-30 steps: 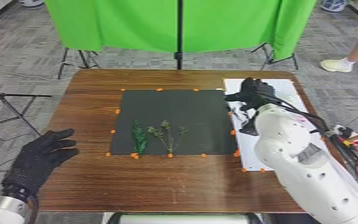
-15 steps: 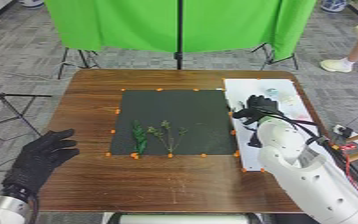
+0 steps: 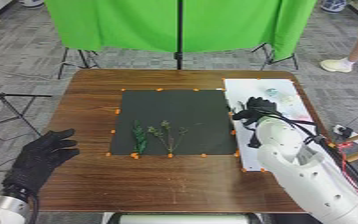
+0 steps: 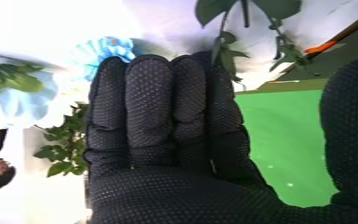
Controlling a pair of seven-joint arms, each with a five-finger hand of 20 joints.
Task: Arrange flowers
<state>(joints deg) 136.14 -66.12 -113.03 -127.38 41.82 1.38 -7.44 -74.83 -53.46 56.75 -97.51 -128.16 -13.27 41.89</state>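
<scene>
Right hand (image 3: 259,109) is open above the white board (image 3: 245,86), at 3 o'clock in head view.
This hand and its arm hide a part of the board; in the right wrist view, one blue flower (image 4: 111,46) is partly covered by fingertips and another (image 4: 17,102) is cut by the edge. The fingers are straight and close together, the thumb apart. Left hand (image 3: 44,154), at 8 o'clock, has relaxed, open fingers. On the black sheet (image 3: 168,106), dense green sprig (image 3: 140,138) lies toward 7 o'clock, thin branched sprigs (image 3: 168,137) at 6 o'clock.
</scene>
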